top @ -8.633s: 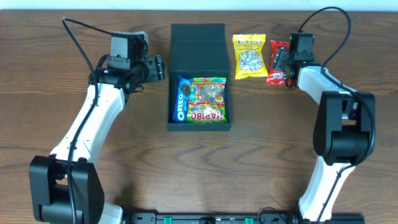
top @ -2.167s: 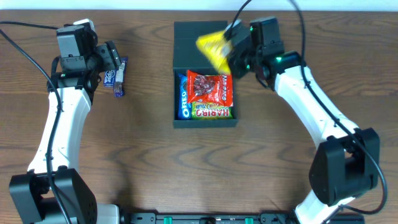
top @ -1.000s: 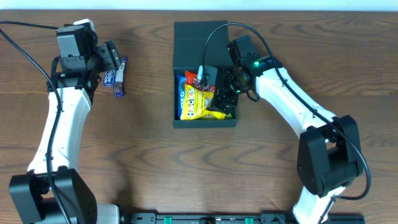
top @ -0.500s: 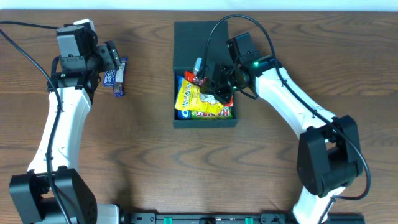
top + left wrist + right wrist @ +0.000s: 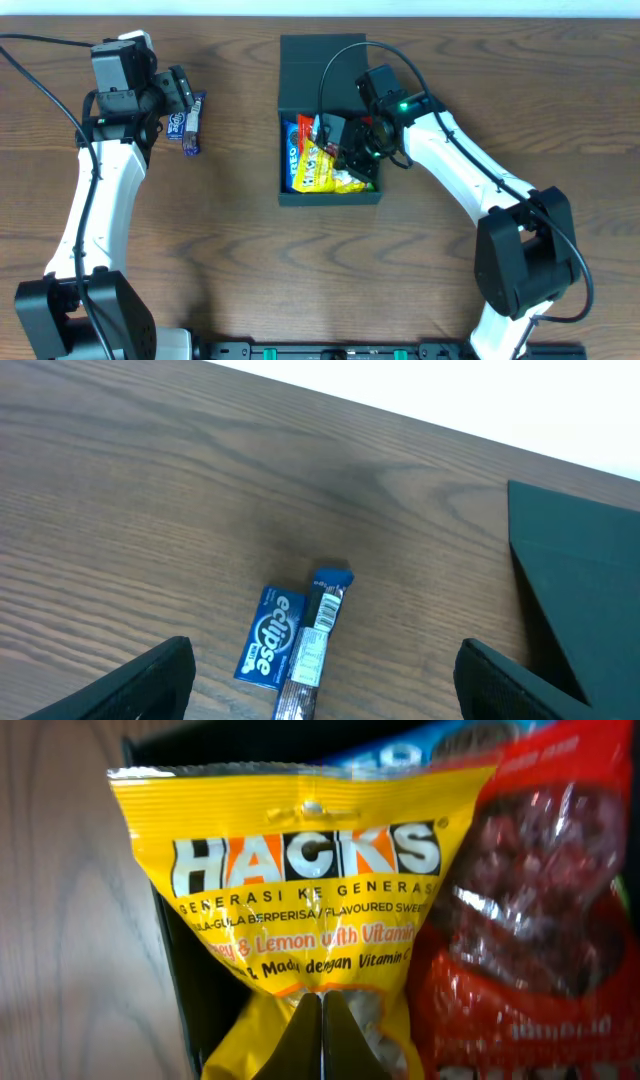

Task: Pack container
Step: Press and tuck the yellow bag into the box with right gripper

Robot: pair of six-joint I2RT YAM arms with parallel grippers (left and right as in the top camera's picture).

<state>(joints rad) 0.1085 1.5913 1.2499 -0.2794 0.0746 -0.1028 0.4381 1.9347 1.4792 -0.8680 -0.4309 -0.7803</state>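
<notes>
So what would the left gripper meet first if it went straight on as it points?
Likely the thin wrapped bar beside the blue Eclipse pack, centred in the open left gripper; depth unclear.

Robotics lab: two arms at wooden table.

Looks down on a dark brown wooden table, with grain running left to right and darker streaks through the boards. Ends at the far edge against a thin pale strip; wall or floor, hard to tell which. From the left wrist, slants up across the same wood to a plain white backdrop beyond the far edge. Lit evenly from above, with soft shadows and a mild sheen on the wood.
</notes>
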